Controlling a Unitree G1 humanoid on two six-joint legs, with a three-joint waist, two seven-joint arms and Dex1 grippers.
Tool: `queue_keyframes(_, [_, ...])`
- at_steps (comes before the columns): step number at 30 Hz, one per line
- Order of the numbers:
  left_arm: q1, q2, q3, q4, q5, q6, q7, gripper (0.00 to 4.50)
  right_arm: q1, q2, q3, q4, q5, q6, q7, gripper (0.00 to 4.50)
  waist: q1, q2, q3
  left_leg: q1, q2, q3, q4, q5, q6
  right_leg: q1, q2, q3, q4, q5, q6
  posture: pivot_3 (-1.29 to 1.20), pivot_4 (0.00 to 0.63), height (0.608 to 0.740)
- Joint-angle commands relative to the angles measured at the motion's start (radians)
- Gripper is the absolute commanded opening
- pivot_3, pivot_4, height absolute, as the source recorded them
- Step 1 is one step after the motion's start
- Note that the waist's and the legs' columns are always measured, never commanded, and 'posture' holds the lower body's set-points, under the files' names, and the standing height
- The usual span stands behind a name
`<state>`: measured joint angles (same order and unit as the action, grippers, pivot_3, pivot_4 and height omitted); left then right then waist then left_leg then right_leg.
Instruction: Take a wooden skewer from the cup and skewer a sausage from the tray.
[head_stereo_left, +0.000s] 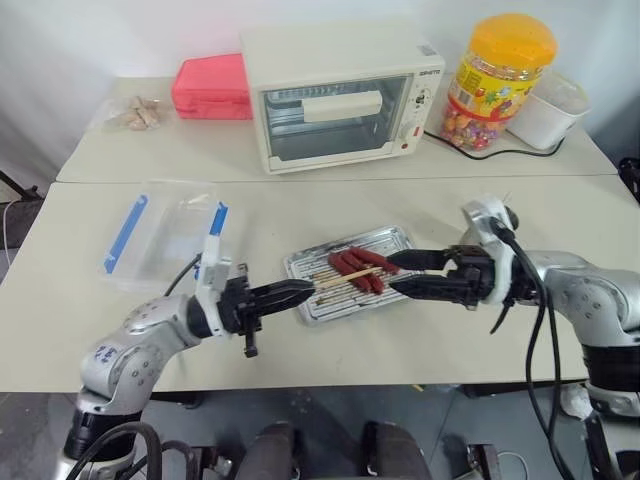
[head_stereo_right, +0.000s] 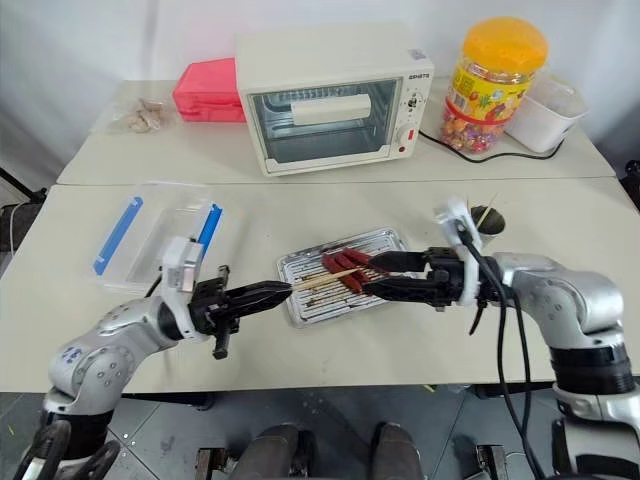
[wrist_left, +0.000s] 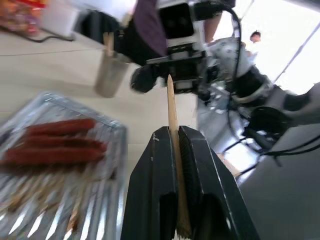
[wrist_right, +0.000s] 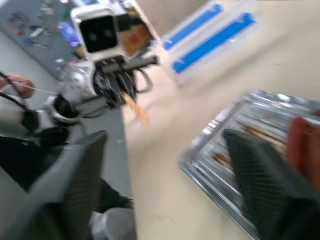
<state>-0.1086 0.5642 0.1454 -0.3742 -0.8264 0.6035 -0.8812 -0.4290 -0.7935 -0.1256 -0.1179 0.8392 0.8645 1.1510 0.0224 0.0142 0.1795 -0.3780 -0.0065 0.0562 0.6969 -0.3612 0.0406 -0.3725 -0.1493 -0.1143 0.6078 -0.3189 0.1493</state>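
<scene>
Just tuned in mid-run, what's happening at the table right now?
The left pincer is shut on a wooden skewer, holding it level with its tip pointing toward the tray. The right pincer stands open opposite it, above the tray's other side, holding nothing. Three sausages lie in the tray, none skewered yet. The cup with spare skewers stands behind the right arm.

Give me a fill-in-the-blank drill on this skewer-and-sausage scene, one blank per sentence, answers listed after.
1. The left gripper is shut on a wooden ____.
2. The right gripper has its fingers ____ and holds nothing.
3. The three sausages lie in the silver ____.
4. The grey cup holds more skewers and stands on the table beside the ____ arm.

Missing words: skewer; open; tray; right
</scene>
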Motion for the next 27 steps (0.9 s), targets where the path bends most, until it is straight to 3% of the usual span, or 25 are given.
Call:
queue_keyframes(1, [0.069, 0.011, 0.095, -0.019, 0.040, -0.091, 0.006, 0.00, 0.087, -0.057, -0.084, -0.037, -0.082, -0.147, 0.022, 4.45, 0.002, -0.001, 0.000, 0.000, 0.000, 0.001, 0.000, 0.000, 0.000, 0.000, 0.000, 0.000, -0.001, 0.000, 0.000, 0.00, 0.150, 0.740])
queue_keyframes(6, [0.159, -0.057, 0.214, -0.030, 0.151, -0.262, 0.130, 0.00, 0.279, -0.008, -0.159, 0.009, -0.355, -0.603, -0.069, 4.45, 0.005, -0.002, 0.000, 0.001, 0.000, 0.004, 0.001, 0.000, 0.000, 0.002, 0.000, 0.001, -0.003, 0.000, 0.000, 0.00, 0.150, 0.740])
queue_keyframes(10, [0.193, -0.121, 0.256, -0.065, 0.193, -0.318, 0.242, 0.00, 0.400, 0.015, -0.170, 0.033, -0.426, -0.787, -0.056, 4.45, 0.003, -0.002, 0.000, 0.002, 0.001, 0.005, 0.000, 0.000, 0.000, 0.002, 0.000, 0.001, -0.004, 0.000, 0.000, 0.00, 0.150, 0.740])
queue_keyframes(16, [0.286, -0.128, 0.252, -0.131, 0.163, -0.306, 0.255, 0.00, 0.353, 0.052, -0.119, -0.005, -0.406, -0.742, -0.102, 4.45, -0.009, -0.003, 0.000, 0.006, 0.002, 0.008, -0.001, 0.000, 0.000, 0.004, 0.000, 0.004, -0.004, 0.000, 0.000, 0.00, 0.150, 0.740])
queue_keyframes(20, [0.274, -0.086, 0.258, -0.130, 0.116, -0.269, 0.227, 0.00, 0.125, 0.019, 0.027, -0.039, -0.393, -0.496, -0.104, 4.45, -0.013, -0.002, 0.000, 0.006, 0.002, 0.008, 0.000, 0.000, 0.000, 0.004, 0.000, 0.005, -0.004, 0.000, 0.000, 0.00, 0.150, 0.740])
queue_keyframes(27, [0.241, -0.062, 0.213, -0.124, 0.109, -0.249, 0.208, 0.00, -0.150, 0.056, 0.229, 0.103, -0.533, -0.348, -0.140, 4.45, -0.012, -0.003, 0.000, 0.005, 0.001, 0.002, 0.000, -0.001, -0.001, 0.003, 0.000, 0.004, -0.001, -0.001, -0.001, 0.00, 0.150, 0.740])
